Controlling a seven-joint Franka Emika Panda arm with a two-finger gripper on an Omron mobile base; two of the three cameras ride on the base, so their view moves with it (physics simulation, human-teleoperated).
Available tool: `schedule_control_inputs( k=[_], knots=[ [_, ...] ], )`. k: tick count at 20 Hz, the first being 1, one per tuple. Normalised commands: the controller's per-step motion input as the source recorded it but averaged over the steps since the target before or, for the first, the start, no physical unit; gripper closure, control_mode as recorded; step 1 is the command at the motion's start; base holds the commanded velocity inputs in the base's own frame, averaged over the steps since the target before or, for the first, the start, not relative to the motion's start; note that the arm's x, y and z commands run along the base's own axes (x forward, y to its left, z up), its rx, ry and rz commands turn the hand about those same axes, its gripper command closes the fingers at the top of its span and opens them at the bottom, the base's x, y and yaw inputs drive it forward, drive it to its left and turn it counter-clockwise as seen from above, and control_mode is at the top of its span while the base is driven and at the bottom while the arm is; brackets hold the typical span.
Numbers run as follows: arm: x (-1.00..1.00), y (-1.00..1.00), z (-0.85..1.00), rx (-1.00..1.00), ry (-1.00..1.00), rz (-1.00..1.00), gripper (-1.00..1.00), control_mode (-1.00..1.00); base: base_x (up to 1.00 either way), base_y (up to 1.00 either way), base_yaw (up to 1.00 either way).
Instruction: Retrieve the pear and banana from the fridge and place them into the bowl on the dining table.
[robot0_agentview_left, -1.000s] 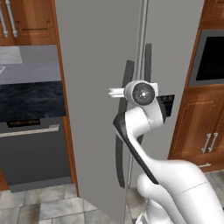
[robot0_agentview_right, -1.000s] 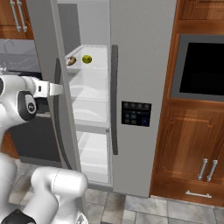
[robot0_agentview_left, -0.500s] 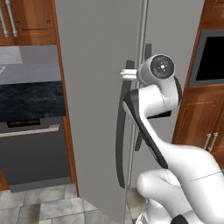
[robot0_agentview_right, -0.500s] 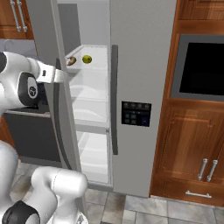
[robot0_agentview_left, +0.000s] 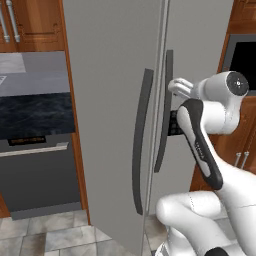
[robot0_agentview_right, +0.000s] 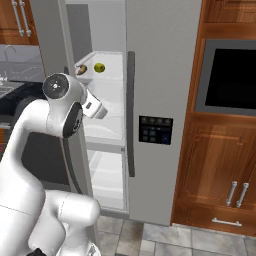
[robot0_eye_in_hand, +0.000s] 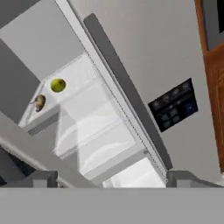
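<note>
fridge (robot0_agentview_right: 160, 60) left door swung open, white interior with clear glass shelves; upper shelf (robot0_agentview_right: 107, 75) carries pear (robot0_agentview_right: 99, 67) and banana (robot0_agentview_right: 81, 69) side by side, near each other, not touching, banana toward the open-door side; shelves below bare white; hand view same pair, pear (robot0_eye_in_hand: 57, 85), banana (robot0_eye_in_hand: 40, 102)

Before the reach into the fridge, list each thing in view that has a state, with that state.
Fridge: left door open, right door shut.
Pear: on the top shelf, not held.
Banana: on the same shelf, left of the pear, not held.
Tool: open, holding nothing, outside the fridge.
</note>
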Motion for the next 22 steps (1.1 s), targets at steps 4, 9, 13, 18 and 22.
schedule_control_inputs(
  k=[4, 9, 13, 18, 22],
  knots=[
    [0.25, -0.18, -0.37, 0.49, 0.03, -0.01, -1.0, -1.0, 0.0, 0.0, 0.0],
    [0.49, 0.0, -0.17, 0.43, 0.14, 0.0, -1.0, -1.0, 0.0, 0.0, 0.0],
    [0.58, 0.01, -0.11, 0.39, 0.21, 0.0, -1.0, -1.0, 0.0, 0.0, 0.0],
    [0.72, 0.07, -0.03, 0.33, 0.23, 0.06, -1.0, -1.0, 0.0, 0.0, 0.0],
    [0.52, 0.05, -0.23, 0.24, 0.1, 0.08, -1.0, -1.0, 0.0, 0.0, 0.0]
  ],
)
